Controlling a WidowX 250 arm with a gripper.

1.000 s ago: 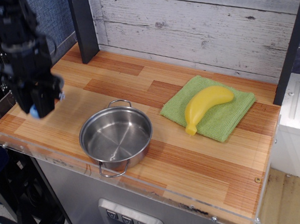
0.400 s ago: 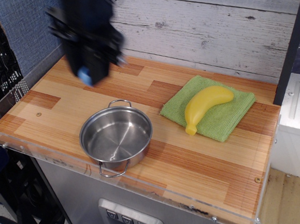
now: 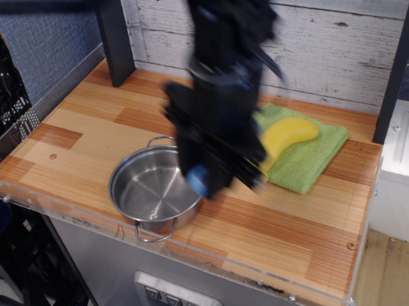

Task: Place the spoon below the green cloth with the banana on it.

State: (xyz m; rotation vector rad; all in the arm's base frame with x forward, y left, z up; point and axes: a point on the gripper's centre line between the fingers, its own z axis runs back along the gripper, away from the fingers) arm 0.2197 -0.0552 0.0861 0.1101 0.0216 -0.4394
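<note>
Bare wood (image 3: 295, 220) between pot (image 3: 154, 192) and cloth (image 3: 307, 155).

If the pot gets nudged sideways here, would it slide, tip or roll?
The pot looks wide, low and flat-bottomed, so it would probably slide rather than tip. Its polished steel on the smooth table likely grips little. It sits near the front edge.

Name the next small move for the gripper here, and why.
Probably keep carrying the spoon a bit further right and toward the front edge, then lower it. The blurred gripper holds it over the pot's right rim, while the bare wood in front of the cloth with the banana is free. How the jaws stand is lost in the blur.
</note>
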